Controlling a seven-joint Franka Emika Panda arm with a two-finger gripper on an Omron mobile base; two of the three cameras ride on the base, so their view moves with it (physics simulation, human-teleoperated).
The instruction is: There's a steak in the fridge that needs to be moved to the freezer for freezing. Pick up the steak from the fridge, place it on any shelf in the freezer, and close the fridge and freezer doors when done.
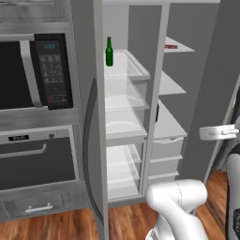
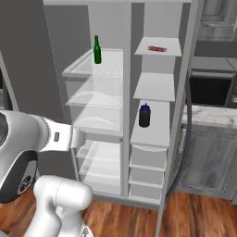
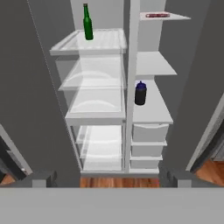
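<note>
I've got both doors swung wide. The steak (image 2: 157, 48) lies on the top freezer shelf (image 2: 159, 53), toward its front edge. A green glass bottle (image 2: 97, 50) stands upright on the fridge's (image 2: 99, 92) top glass shelf, a dark jar (image 2: 144, 115) on a lower freezer shelf. My gripper (image 3: 111, 177) is spread fully, holding nothing, well back from the unit.

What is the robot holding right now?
Nothing. The end effector is open and bare, back from the shelves. The steak lies on the top shelf of the narrow side.
</note>
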